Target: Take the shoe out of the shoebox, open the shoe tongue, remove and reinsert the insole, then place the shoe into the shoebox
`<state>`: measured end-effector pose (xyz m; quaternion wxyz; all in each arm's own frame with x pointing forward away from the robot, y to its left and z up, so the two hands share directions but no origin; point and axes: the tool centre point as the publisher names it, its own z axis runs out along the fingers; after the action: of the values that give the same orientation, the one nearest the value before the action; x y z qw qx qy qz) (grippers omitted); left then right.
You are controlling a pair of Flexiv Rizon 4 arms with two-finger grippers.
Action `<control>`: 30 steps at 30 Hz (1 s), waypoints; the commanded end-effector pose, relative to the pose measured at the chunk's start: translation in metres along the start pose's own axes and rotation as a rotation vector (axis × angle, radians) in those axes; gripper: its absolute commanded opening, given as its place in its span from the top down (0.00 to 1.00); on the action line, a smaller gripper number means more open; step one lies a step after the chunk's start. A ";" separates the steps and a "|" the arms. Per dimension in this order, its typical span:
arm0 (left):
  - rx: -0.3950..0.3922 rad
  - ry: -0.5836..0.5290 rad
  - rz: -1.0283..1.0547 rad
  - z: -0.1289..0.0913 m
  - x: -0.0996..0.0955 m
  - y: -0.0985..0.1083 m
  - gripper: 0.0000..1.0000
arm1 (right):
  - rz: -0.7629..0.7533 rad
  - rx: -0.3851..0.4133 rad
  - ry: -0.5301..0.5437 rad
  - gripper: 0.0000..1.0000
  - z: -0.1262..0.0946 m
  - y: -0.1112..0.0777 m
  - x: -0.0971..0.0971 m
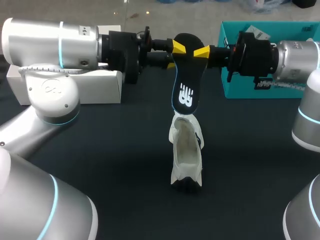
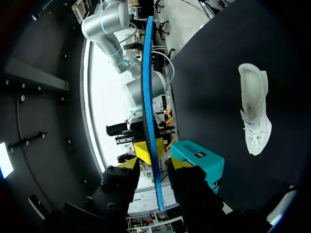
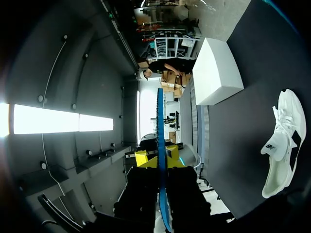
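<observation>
Black foam insole with blue edge (image 1: 185,75) is held level in the air, right above the white mesh sneaker (image 1: 186,150) on the dark desk (image 1: 100,160). Right hand (image 1: 202,51) is clamped on its far end. Left hand (image 1: 178,48) is at the same end, grip can't be told. Teal cardboard shoebox (image 1: 240,85) sits rear right.

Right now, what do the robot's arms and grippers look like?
The left arm and right arm are silver-white rounded cylinders with thin glowing cyan rings at the joints. A joint cap on the left arm bears a raised emblem. Both end in black wrist blocks. The left gripper and right gripper have black fingers with yellow wedge tips.
</observation>
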<state>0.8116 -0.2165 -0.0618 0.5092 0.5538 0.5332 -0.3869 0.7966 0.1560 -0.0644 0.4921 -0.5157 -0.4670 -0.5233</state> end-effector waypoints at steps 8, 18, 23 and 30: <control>-0.008 -0.007 -0.005 0.008 0.004 0.000 1.00 | 0.005 0.008 -0.006 1.00 0.003 -0.003 -0.001; -0.006 -0.019 -0.039 0.003 0.004 -0.010 1.00 | -0.057 -0.013 -0.192 0.00 -0.026 -0.010 -0.007; -0.019 -0.002 -0.061 -0.005 0.013 -0.015 1.00 | -0.068 -0.046 -0.247 0.00 -0.060 -0.012 -0.009; -0.025 0.001 -0.088 -0.010 0.015 -0.018 1.00 | -0.135 -0.010 -0.335 0.00 -0.096 -0.013 -0.009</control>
<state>0.7990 -0.2086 -0.0774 0.4968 0.5244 0.5620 -0.4031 0.7809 0.0903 -0.0849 0.3763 -0.5623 -0.5573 -0.4813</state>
